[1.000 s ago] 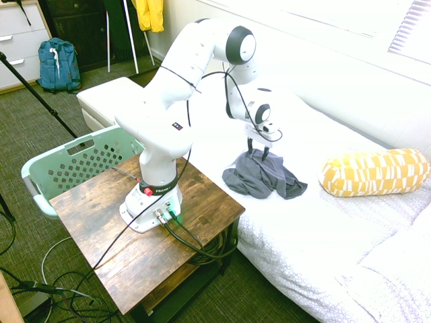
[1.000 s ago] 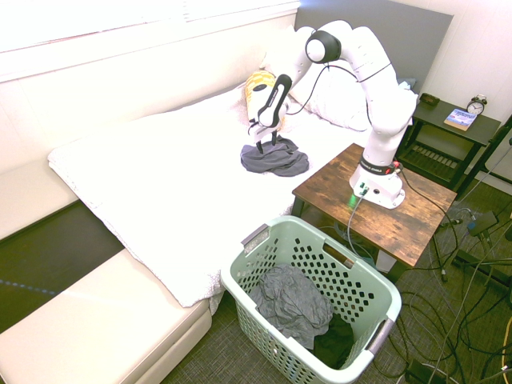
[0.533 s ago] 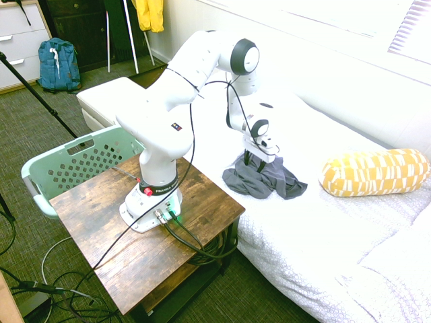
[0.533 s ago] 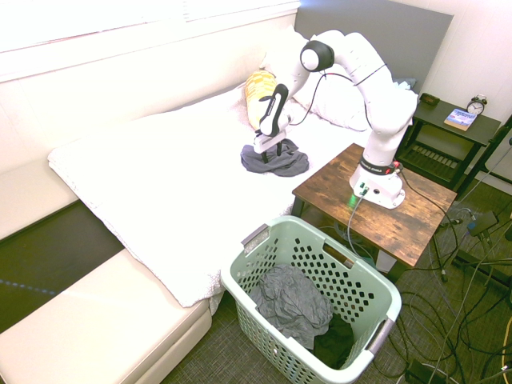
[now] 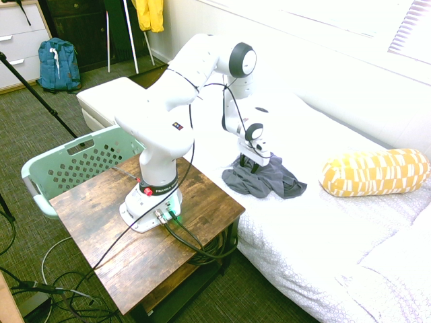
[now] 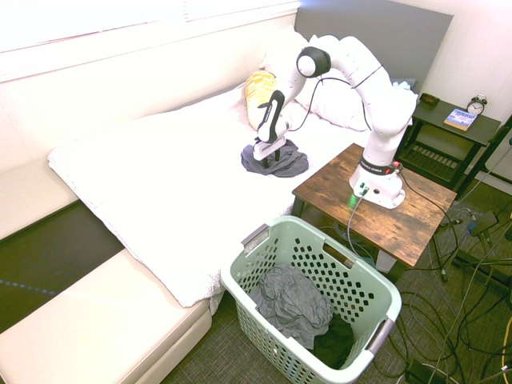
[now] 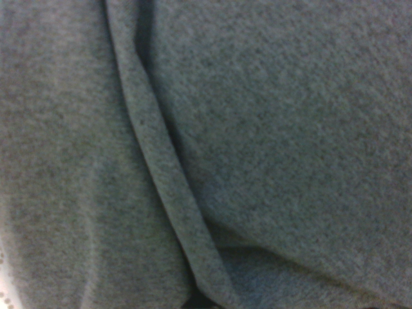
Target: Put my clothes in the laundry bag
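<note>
Pressed into clothes (image 5: 264, 179) on bed (image 5: 350, 229), jaws spread for a pinch; basket (image 6: 320, 308) at 6 o'clock.

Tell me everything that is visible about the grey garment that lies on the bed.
The grey garment is a soft slate-grey cloth with a bluish tint, crumpled into a low heap on the white bed, near the edge by the wooden table. In the wrist view it fills the picture, a fine knit with one long fold. The gripper stands on top of it, fingers spread and pressed into the cloth. The yellow pillow lies apart from it.
</note>
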You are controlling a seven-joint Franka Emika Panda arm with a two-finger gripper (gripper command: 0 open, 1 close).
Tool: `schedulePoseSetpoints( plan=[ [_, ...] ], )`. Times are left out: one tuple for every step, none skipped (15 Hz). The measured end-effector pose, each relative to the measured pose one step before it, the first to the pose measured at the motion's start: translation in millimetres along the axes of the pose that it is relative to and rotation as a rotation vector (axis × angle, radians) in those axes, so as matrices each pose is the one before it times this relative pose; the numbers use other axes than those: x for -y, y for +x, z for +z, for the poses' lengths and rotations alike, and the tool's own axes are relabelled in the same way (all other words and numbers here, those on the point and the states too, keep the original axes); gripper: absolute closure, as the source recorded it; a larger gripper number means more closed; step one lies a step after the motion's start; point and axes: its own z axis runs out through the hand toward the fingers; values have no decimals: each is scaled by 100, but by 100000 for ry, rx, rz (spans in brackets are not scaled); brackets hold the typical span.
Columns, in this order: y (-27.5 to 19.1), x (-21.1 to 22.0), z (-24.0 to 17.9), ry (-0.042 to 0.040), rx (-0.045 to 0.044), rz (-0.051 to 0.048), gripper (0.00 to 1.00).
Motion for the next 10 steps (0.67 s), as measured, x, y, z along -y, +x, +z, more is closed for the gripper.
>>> schedulePoseSetpoints(
  plan=[
    [-70, 19, 81, -321, -365, -216, 100],
    [16, -3, -13, -213, -358, -17, 100],
    [-4, 21, -22, 18, -121, 84, 100],
    [6, 12, -12, 69, -9, 101, 100],
    [9, 7, -10, 179, 68, 398, 100],
    [-32, 41, -27, 227, 137, 525, 100],
    [-62, 60, -24, 84, 29, 78, 100],
    [-51, 50, -18, 30, -22, -84, 100],
    [-8, 39, -46, 72, -48, -45, 100],
    [30, 8, -37, 105, 42, 10, 100]
  ],
)
